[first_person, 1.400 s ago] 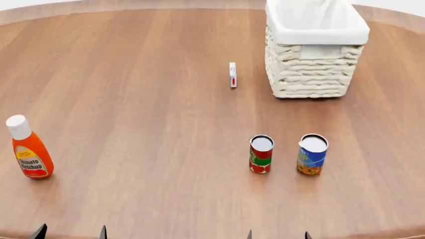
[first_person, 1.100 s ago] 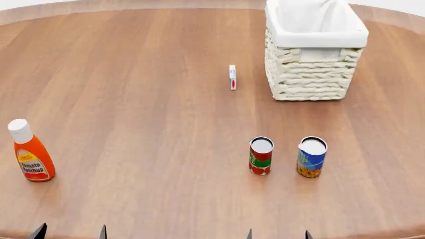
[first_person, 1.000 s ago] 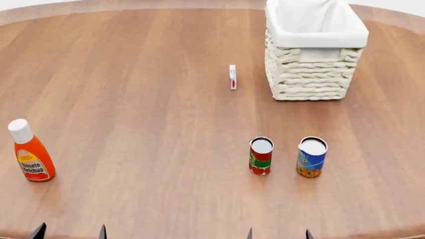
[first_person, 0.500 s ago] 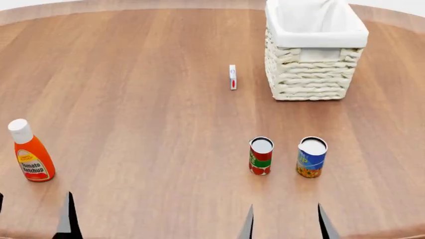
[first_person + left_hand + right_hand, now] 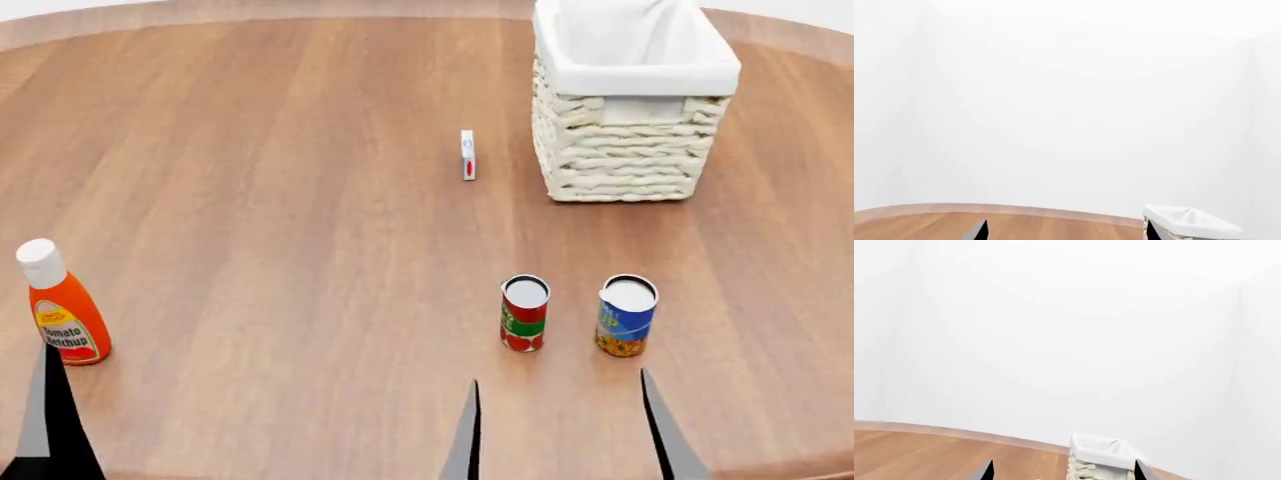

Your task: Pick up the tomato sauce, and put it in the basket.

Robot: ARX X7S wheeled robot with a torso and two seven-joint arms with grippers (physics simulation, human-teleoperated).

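The tomato sauce is standing upright on the wooden table, near the front edge, with a blue-and-yellow can just beside it on the robot's right, not touching. Nothing is holding either one.

The basket sits well apart from the cans, toward the far side of the table, with its white cloth lining folded over the rim. Just off its left side there's a small white-and-red box standing on end. Way over on the left is an orange ketchup bottle with a white cap, upright.

The right gripper is poking up from the bottom of the head view, its two dark fingertips spread wide apart with nothing between them, sitting just in front of the two cans and short of them. The left gripper only shows one dark fingertip, right in front of the ketchup bottle; in the left wrist view two tips sit far apart, so it looks spread too, holding nothing.

Both wrist cameras mostly see blank white wall, a strip of table and the top of the basket.
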